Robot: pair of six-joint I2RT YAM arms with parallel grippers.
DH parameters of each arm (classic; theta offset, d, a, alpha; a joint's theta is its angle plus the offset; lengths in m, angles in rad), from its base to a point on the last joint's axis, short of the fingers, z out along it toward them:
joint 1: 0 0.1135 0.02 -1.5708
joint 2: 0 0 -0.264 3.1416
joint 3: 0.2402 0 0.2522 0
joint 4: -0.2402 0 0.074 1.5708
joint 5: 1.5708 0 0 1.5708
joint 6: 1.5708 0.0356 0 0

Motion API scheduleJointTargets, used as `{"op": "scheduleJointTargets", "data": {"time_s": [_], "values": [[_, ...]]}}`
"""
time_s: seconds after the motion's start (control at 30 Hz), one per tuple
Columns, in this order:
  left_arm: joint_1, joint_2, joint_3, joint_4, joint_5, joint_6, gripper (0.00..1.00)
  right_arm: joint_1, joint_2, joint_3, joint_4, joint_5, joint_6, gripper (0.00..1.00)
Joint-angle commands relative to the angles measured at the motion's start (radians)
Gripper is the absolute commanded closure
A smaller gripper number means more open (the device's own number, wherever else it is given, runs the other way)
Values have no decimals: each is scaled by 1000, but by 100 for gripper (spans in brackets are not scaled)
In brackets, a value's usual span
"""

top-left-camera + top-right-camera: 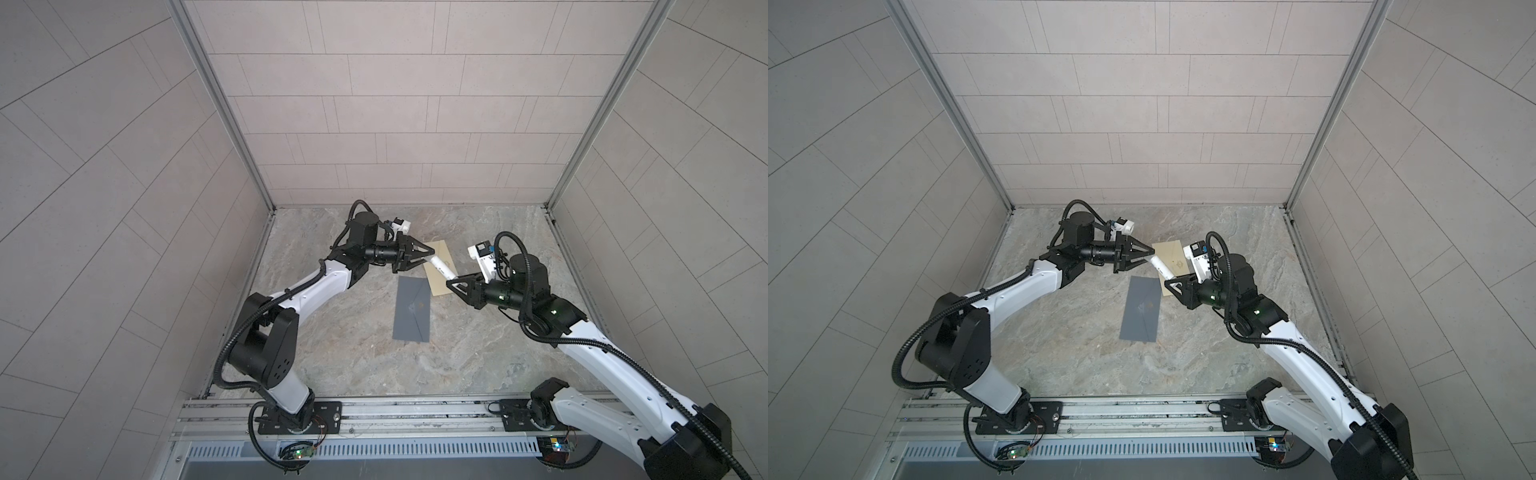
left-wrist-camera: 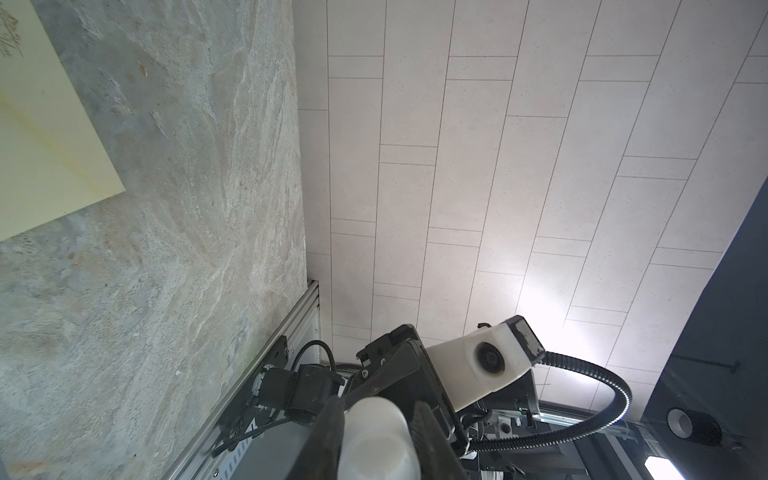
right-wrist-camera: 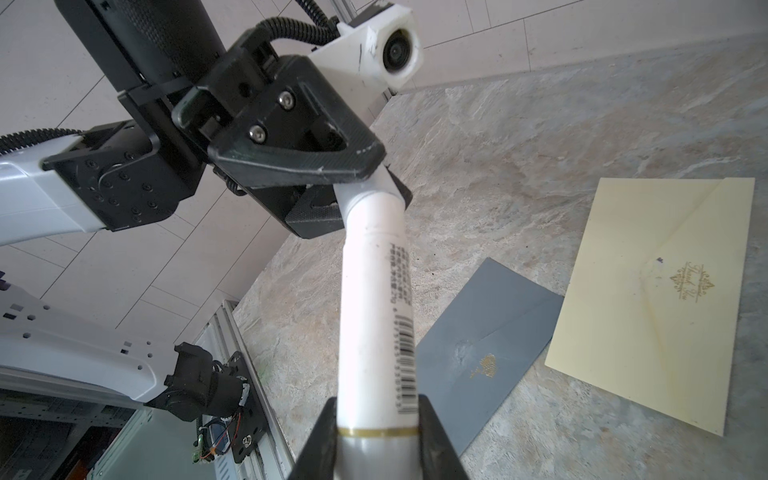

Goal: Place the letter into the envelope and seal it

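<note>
Two grippers pinch one white glue stick, left gripper at the cap end, right gripper at the base; I'd pull straight apart.

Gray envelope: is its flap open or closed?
Closed. The gray envelope lies flat on the table with its pointed flap folded down. Whether it is glued, cannot tell.

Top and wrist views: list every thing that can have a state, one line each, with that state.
glue stick: held off the table, gripped at both ends.
left gripper: shut on the glue stick's narrower end.
right gripper: shut on the glue stick's base end.
grey envelope: flat on the table, flap down.
cream envelope: flat on the table, flap down.
</note>
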Motion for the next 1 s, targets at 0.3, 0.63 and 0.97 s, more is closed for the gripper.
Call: {"op": "scheduleJointTargets", "data": {"time_s": [0.3,0.63,0.97], "values": [[-25,-38,-7,-25,28,60,73,11,47,41,26,-9,-16,100],[-45,-43,42,-330,9,298,72,11,83,134,-116,-6,-110,100],[-72,-42,56,-334,25,319,70,12,113,153,-109,-4,-114,100]]}}
